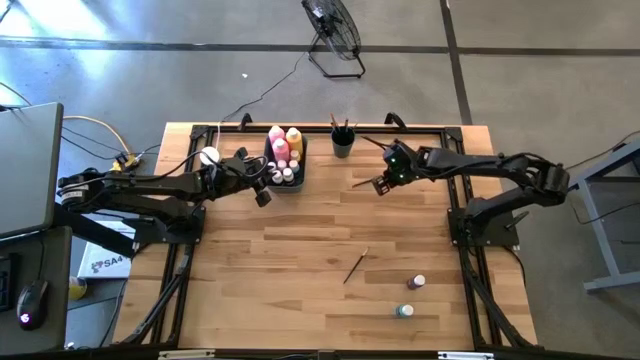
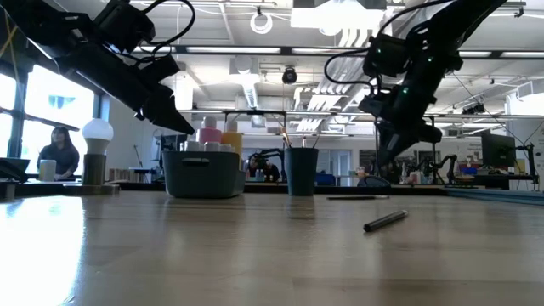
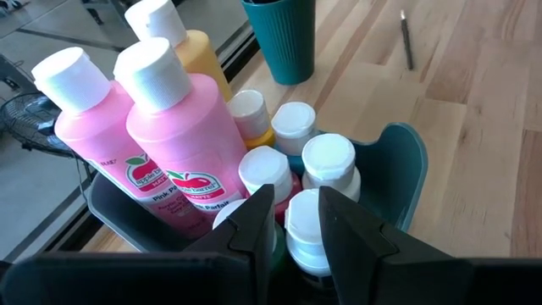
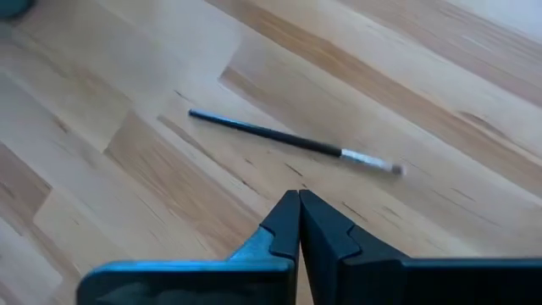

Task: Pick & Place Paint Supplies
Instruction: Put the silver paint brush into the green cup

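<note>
While hovering over the bin, left gripper (image 3: 296, 222) fingers parted a little, pinching a small white-capped bottle; right gripper (image 4: 298, 222) pressed together, empty, above a loose paintbrush (image 4: 292, 141).

Mostly packed already: pink squeeze bottles (image 3: 182, 140), yellow one (image 1: 294, 139) and small white-capped bottles (image 3: 329, 161) inside the grey bin (image 2: 202, 174), brushes in the teal cup (image 1: 342, 143). Left out on the table (image 1: 300, 290): another brush (image 1: 355, 267), two small bottles (image 1: 417, 283).

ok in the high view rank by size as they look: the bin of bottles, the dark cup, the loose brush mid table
1. bin
2. dark cup
3. loose brush, longer than the cup is wide but far thinner, so that order is unsure
</note>
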Tool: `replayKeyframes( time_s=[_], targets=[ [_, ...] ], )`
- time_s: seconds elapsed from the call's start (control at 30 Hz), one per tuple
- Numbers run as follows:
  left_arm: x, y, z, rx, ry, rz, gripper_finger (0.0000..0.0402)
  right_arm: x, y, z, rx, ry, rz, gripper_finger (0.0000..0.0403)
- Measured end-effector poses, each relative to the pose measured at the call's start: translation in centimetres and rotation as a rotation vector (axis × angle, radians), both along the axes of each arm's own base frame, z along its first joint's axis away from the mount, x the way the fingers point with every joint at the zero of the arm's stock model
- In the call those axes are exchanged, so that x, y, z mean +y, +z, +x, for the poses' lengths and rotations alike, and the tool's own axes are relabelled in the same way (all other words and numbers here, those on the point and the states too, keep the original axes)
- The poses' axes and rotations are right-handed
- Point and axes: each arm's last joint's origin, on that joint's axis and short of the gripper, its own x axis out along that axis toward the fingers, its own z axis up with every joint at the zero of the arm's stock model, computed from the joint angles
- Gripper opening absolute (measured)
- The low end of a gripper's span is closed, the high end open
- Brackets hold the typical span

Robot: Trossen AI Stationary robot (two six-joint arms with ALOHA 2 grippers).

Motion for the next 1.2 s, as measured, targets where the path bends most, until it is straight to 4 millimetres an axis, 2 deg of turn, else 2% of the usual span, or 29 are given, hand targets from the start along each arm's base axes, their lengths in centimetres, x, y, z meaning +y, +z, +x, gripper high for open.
replayKeyframes(
  time_s=[0.77, 1.07, 1.2],
  targets=[
    [-0.03, -0.15, -0.06, 0.016, -0.001, -0.006, 0.0090, 0.09, -0.05, -0.04, 0.015, 0.068, -0.002, 0.0002],
    [-0.03, -0.18, -0.08, -0.027, 0.033, -0.070, 0.0090, 0.47, -0.07, 0.06, -0.006, 0.257, 0.039, 0.0002],
    [-0.03, -0.19, -0.08, -0.037, 0.040, -0.083, 0.0090, 0.69, -0.09, 0.07, -0.009, 0.391, 0.035, 0.0002]
  ],
)
